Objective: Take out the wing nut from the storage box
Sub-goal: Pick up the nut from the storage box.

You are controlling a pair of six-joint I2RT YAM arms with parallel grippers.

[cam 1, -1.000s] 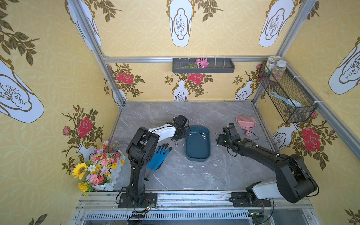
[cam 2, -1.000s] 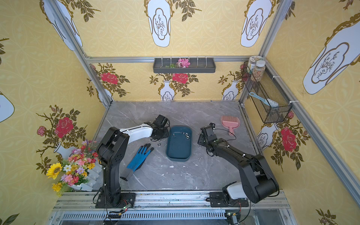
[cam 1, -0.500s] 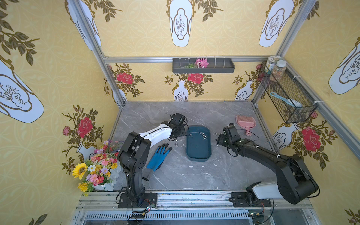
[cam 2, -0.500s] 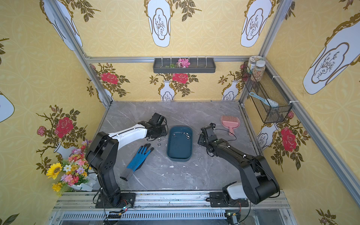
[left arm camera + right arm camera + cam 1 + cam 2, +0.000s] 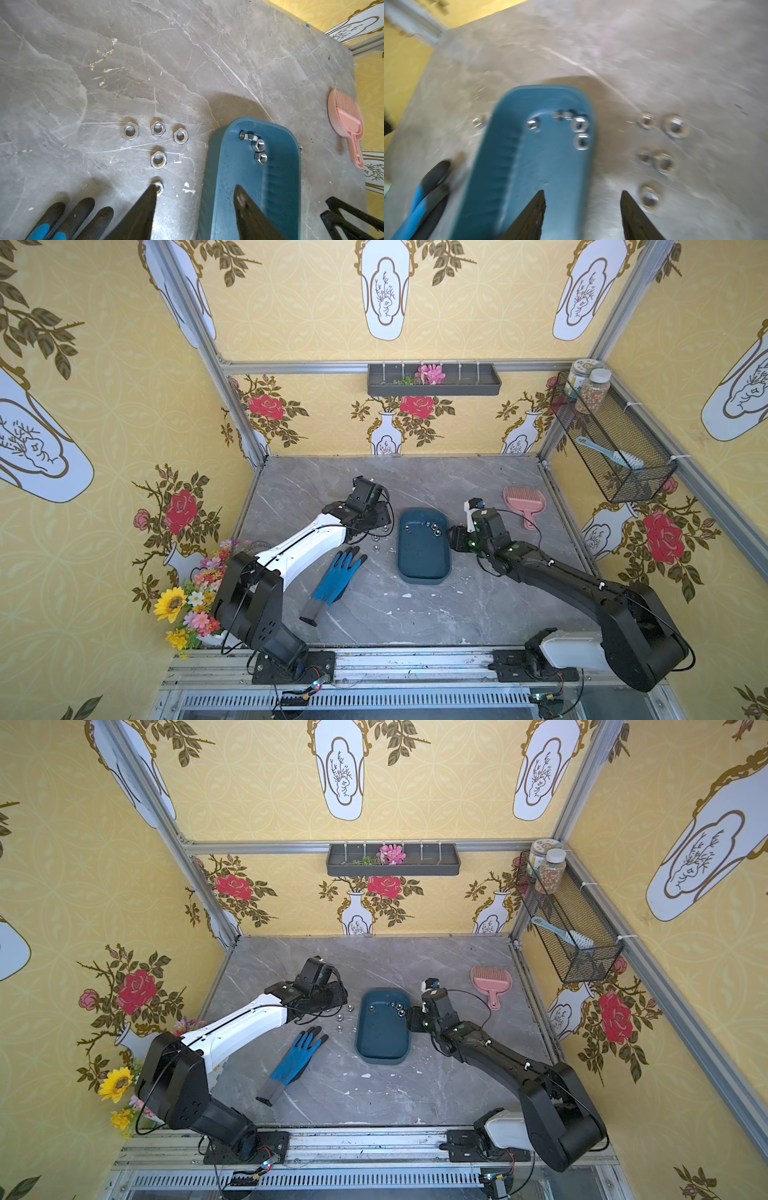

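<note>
Your left gripper stood open and empty, one fingertip beside a loose nut on the table, the other over the storage box between the arms. Your right gripper gaped empty above the box's rim. Several nuts lay at its far end.

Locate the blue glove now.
In a top view the blue glove lies on the table on the left arm's side, beside the storage box without touching it, fingertips toward the loose nuts.
</note>
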